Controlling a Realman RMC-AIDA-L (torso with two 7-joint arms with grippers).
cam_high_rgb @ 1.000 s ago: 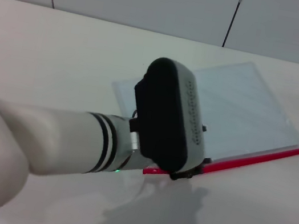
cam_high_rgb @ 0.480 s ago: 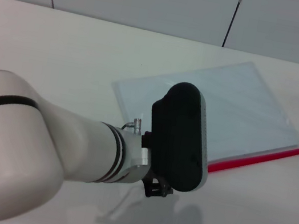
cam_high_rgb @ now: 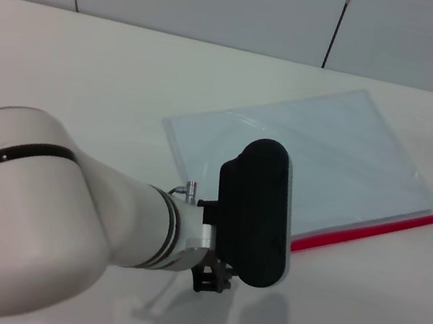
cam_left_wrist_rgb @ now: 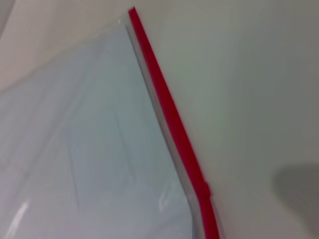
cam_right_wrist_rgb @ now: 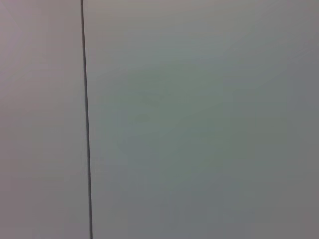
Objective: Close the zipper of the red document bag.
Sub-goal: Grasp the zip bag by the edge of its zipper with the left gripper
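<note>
The red document bag (cam_high_rgb: 327, 152) lies flat on the white table, a translucent pale blue-grey pouch. Its zipper (cam_high_rgb: 372, 231) is the red strip along the near long edge; the strip's left part is hidden behind my left arm's black wrist housing (cam_high_rgb: 254, 211). My left gripper (cam_high_rgb: 211, 279) hangs below that housing, at the bag's near left corner, over the zipper's left end. In the left wrist view the zipper (cam_left_wrist_rgb: 169, 114) runs diagonally beside the bag (cam_left_wrist_rgb: 75, 149), with a small bump (cam_left_wrist_rgb: 205, 188) on the strip. The right gripper is out of view.
The white table (cam_high_rgb: 88, 81) stretches left and in front of the bag. A pale panelled wall (cam_high_rgb: 228, 0) with dark seams stands behind it. The right wrist view shows only a plain surface with one dark seam (cam_right_wrist_rgb: 85, 119).
My left arm has pulled back toward the near left. Its gripper has come down to the zipper's left end. The bag has not moved.
</note>
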